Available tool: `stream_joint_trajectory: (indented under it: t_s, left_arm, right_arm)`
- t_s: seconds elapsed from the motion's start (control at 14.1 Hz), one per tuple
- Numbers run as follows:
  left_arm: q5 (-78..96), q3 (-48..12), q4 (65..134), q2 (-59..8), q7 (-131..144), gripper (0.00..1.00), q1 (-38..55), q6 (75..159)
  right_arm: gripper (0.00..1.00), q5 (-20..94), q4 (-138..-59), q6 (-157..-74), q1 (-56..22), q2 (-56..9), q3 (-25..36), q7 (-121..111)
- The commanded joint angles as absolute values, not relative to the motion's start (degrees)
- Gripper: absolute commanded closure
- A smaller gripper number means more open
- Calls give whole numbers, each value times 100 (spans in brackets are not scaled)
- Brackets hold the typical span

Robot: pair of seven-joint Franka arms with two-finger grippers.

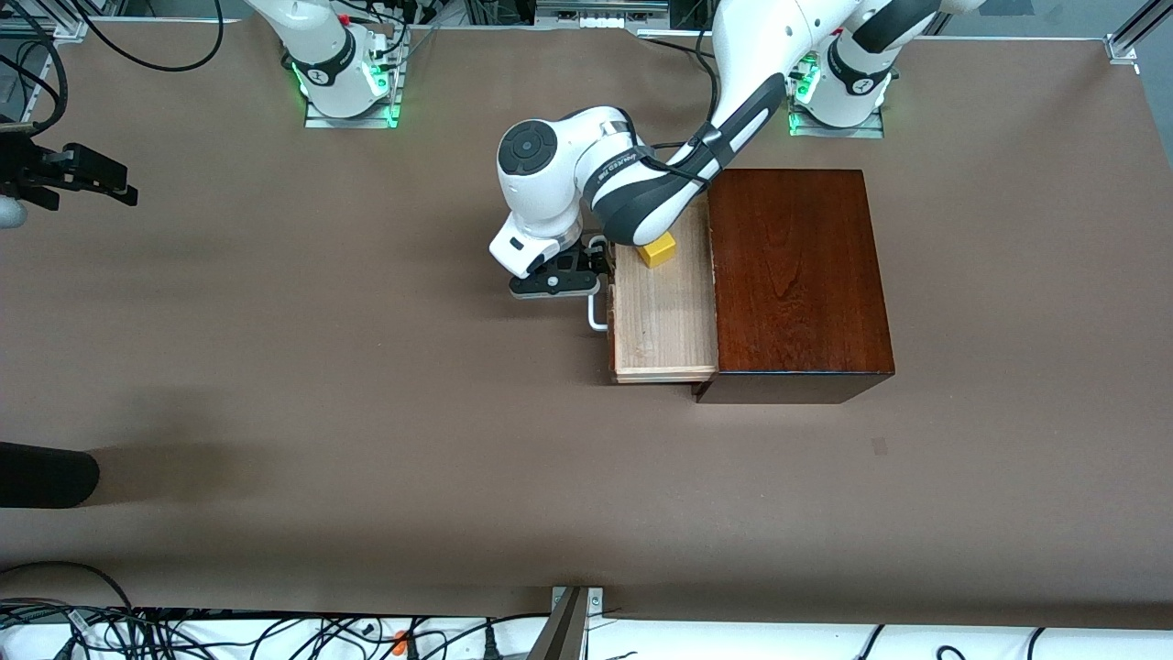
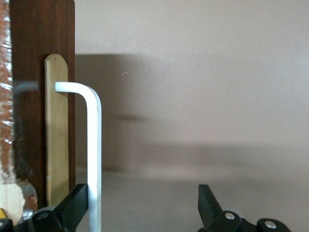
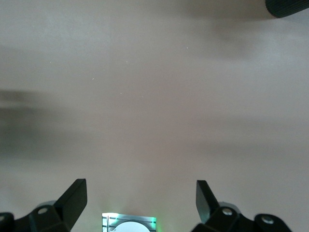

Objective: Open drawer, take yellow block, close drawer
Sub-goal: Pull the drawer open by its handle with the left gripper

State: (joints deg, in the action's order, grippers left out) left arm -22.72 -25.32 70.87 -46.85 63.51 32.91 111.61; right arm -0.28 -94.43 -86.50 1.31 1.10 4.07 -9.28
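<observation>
Fingers (image 2: 77, 200) of the left gripper (image 2: 145, 193) stand wide apart, straddling the white handle (image 2: 95, 145) with nothing clamped; the bar sits close against one finger and well clear of its partner. The drawer (image 1: 660, 321) is pulled out of the dark wooden box (image 1: 797, 275), its pale tray showing. And there's the yellow block (image 1: 657, 249), in the tray's corner farther from the front camera, tight under the left arm's forearm.

The right gripper (image 3: 140, 186) waits over bare table (image 1: 367, 412) toward the right arm's end, jaws spread and empty.

How will that block handle? It looks like a small rigid cube with flat faces, probably light: a plain pinch across two opposite faces should do, coming straight down. Its faces may be smooth, so a centred squeeze seems wise. The drawer looks stiff and should slide on a push to its front.

Hard to read: the forearm covers part of the block and the tray's farther end, so its clearance from the tray walls can't be told. The left wrist view cuts the handle off, showing only one end of it.
</observation>
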Motion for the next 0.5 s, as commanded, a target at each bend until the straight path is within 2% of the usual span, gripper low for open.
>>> stream_joint_trajectory:
  t_s: [0.0,0.43]
  left_arm:
    - [-2303,-2575,6697,-4860,6434,0,3401,11162]
    - [-2005,-2602,6627,-4554,6390,0,3288,11083]
  right_arm:
    - [0,62,-9457,-8604,185,158,378,-949]
    - [0,62,-9457,-8604,185,158,378,-949]
